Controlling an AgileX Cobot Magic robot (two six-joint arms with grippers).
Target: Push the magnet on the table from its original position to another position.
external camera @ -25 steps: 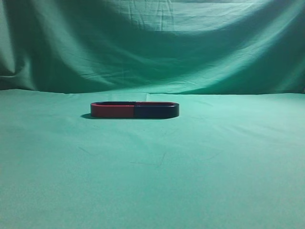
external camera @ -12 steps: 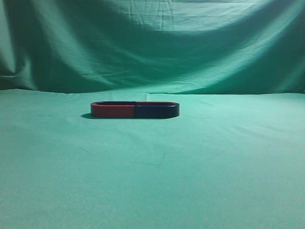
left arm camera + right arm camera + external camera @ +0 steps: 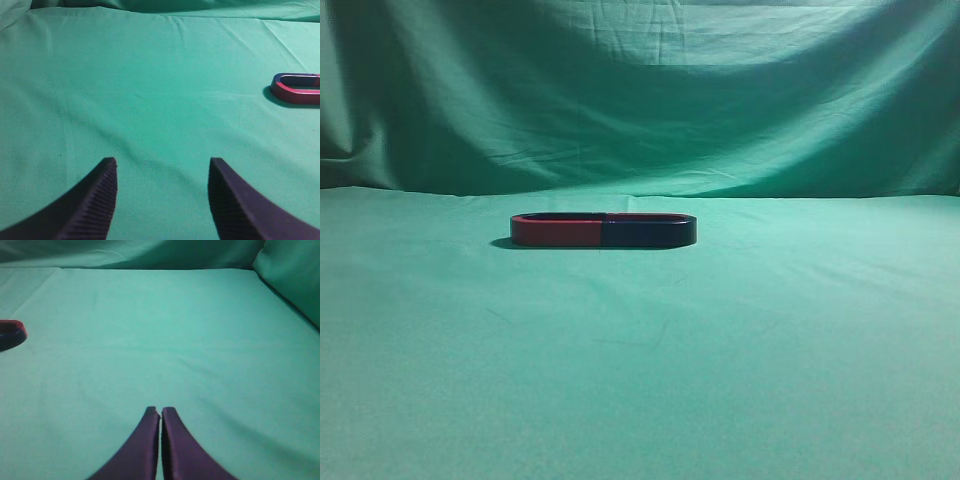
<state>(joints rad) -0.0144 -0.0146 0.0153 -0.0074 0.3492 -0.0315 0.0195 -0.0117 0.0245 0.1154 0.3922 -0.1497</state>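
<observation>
The left gripper [image 3: 162,170] hangs spread wide, holding nothing; the right gripper [image 3: 160,412] is pressed together, empty. The magnet [image 3: 648,232] sits unmoved toward the table's [image 3: 640,380] far edge.

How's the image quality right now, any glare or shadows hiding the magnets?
Exterior view: dim, soft and grainy, no glare; the dark magnet and red magnet stay readable, with a small shadow at their left. Left wrist view: sharper, red magnet cropped at the right edge.
</observation>
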